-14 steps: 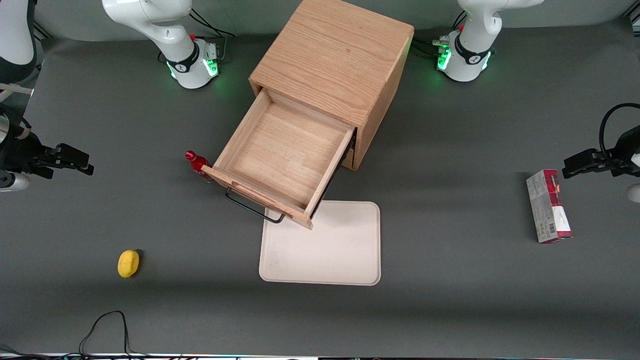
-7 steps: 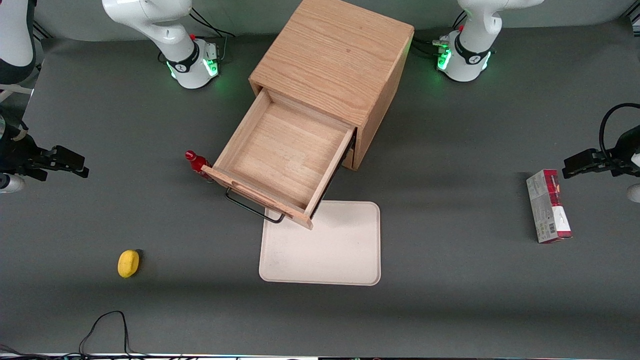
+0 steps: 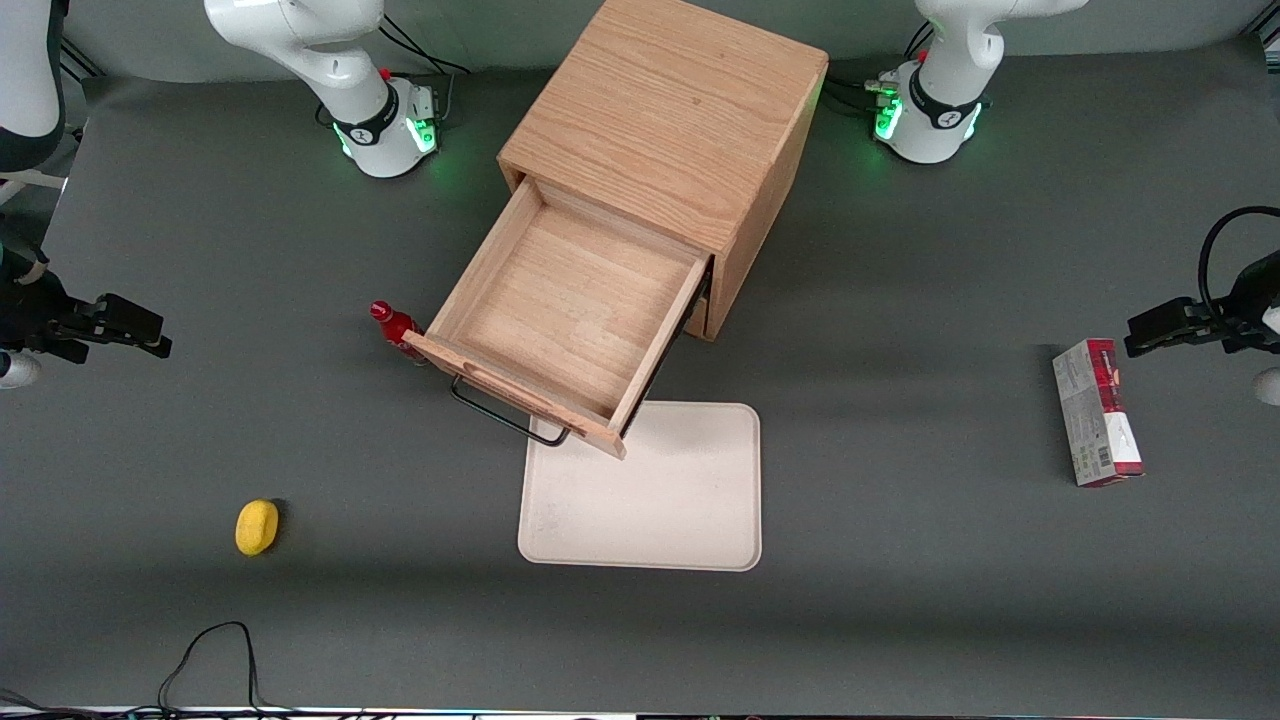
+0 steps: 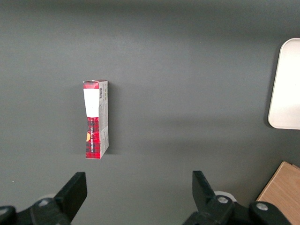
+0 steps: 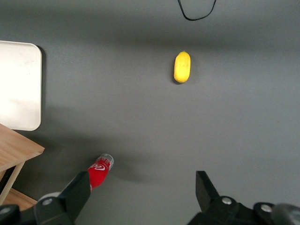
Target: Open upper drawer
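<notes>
The wooden cabinet [image 3: 670, 130] stands at the middle of the table. Its upper drawer [image 3: 565, 315] is pulled far out toward the front camera, an empty light oak tray with a long black wire handle [image 3: 505, 415] on its front. The lower drawer is hidden under it. My right gripper [image 3: 125, 325] is open and empty, far from the drawer at the working arm's end of the table, above bare mat. In the right wrist view the gripper [image 5: 143, 194] hangs open over the mat with nothing between the fingers [image 5: 77, 192].
A red bottle [image 3: 395, 328] stands on the mat beside the drawer front; it also shows in the right wrist view [image 5: 99, 169]. A yellow lemon [image 3: 257, 526] lies nearer the camera. A cream tray [image 3: 660, 500] lies under the drawer front. A red-and-grey box [image 3: 1096, 412] lies toward the parked arm's end.
My right gripper has drawn a little farther away from the cabinet toward the working arm's end of the table. The drawer and the other things have not moved.
</notes>
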### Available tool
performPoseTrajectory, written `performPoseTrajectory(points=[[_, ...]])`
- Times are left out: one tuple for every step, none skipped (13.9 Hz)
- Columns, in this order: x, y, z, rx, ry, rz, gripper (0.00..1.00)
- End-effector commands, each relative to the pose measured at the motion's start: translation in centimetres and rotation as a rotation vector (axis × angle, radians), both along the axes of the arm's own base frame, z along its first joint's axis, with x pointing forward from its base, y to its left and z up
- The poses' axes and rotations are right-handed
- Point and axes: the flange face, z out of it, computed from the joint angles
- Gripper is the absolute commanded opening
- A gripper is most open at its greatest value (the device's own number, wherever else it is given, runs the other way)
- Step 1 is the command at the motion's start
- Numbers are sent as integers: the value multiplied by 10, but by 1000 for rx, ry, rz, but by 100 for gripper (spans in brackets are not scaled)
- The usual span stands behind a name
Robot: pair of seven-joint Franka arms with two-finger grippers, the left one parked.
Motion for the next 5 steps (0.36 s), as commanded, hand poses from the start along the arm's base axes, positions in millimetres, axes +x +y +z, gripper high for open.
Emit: performPoseTrajectory(points=[[4,0,3,-24,1,-22,100],[3,0,4,-24,-1,-22,100],[3,0,4,-24,-1,-22,100],[3,0,4,-24,-1,-22,100],[3,0,4,-25,4,-22,100]])
